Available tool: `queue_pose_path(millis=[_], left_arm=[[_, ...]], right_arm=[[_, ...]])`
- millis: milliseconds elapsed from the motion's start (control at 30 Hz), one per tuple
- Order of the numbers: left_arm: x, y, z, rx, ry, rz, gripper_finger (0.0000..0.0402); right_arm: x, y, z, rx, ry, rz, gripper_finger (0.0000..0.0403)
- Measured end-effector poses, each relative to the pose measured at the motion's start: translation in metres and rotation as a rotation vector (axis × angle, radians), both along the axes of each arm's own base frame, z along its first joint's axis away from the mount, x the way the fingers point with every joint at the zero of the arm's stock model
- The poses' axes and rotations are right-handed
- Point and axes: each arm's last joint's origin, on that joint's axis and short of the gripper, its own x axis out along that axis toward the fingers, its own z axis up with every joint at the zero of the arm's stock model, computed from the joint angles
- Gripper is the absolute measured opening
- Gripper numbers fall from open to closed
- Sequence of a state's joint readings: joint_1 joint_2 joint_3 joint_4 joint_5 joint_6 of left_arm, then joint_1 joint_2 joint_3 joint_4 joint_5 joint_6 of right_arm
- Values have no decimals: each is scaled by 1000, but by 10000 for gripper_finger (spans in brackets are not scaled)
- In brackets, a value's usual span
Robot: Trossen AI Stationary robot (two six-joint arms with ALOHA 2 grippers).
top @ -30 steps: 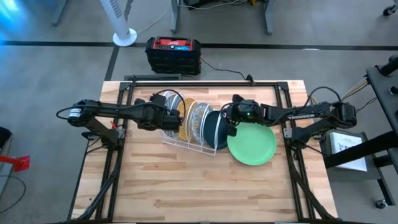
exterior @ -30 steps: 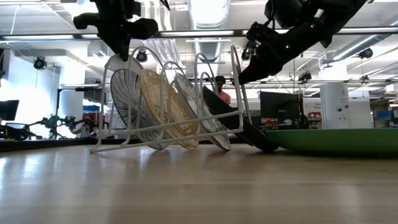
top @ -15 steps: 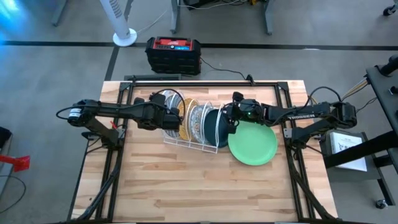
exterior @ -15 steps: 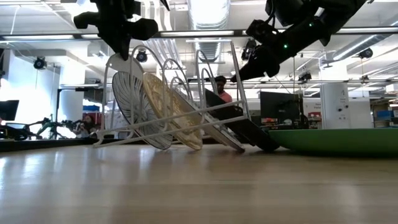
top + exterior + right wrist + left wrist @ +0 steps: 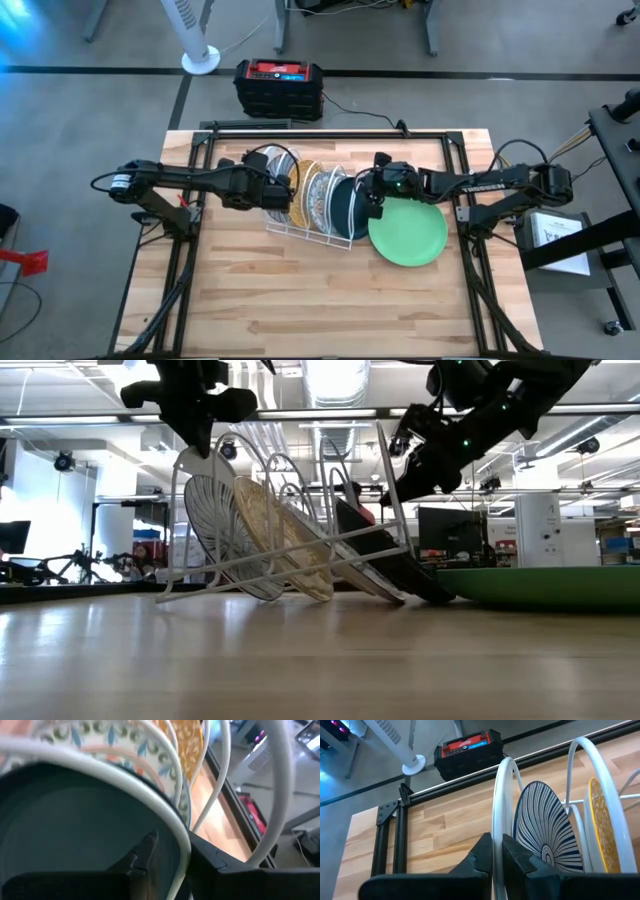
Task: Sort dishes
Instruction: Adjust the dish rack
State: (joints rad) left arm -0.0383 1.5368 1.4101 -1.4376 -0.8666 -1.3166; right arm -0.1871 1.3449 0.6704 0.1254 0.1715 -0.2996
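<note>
A white wire rack [image 5: 308, 228] stands tipped at mid-table, its right end raised off the wood. In it lean a blue-striped plate [image 5: 545, 830], a mustard-yellow plate [image 5: 265, 525], a floral plate [image 5: 320, 198] and a dark teal plate [image 5: 75, 830]. The teal plate leans far right, its lower rim [image 5: 425, 592] on the table. A light green plate [image 5: 408, 235] lies flat at the right. My left gripper [image 5: 497, 852] is shut on the rack's left end loop. My right gripper [image 5: 172, 852] is open astride the right end loop. My left gripper pinches the white wire of the rack's left end loop [image 5: 498, 815] between its two fingers, high on the loop. It comes slanting down from the table's left. My right gripper has the right end loop's wire [image 5: 181, 851] between its fingers, against one finger [image 5: 200, 855]; a gap shows at the other.
The green plate's rim lies right beside the teal plate's lower edge. Bare wood [image 5: 320, 300] fills the near half of the table. A black and red box [image 5: 278, 85] and a fan base [image 5: 200, 60] stand on the floor past the far edge.
The rack with its plates has slid a little toward the table's right edge, and the plates lean lower to the right. The green plate has shifted slightly right with it.
</note>
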Motion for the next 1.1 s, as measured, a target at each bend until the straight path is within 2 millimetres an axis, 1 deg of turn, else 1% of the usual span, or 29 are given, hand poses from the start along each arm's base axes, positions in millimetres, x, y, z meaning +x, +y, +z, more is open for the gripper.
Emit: queue_pose_path(millis=[133, 367, 567, 700, 867, 1100], left_arm=[[0, 0, 0, 0, 0, 0, 11], [0, 0, 0, 2, -1, 0, 17], [0, 0, 0, 3, -1, 1, 17], [0, 0, 0, 3, -1, 1, 17], [0, 0, 0, 5, -2, 2, 18], [0, 1, 0, 12, -5, 2, 41]], right_arm=[[-3, 0, -5, 11, 14, -9, 99], [-3, 0, -5, 8, 8, -17, 132], [-5, 1, -4, 32, 6, -33, 149], [-10, 1, -3, 55, 29, -47, 156], [-19, 3, 3, 93, 37, -72, 160], [-32, 6, 13, 162, 26, -112, 154]])
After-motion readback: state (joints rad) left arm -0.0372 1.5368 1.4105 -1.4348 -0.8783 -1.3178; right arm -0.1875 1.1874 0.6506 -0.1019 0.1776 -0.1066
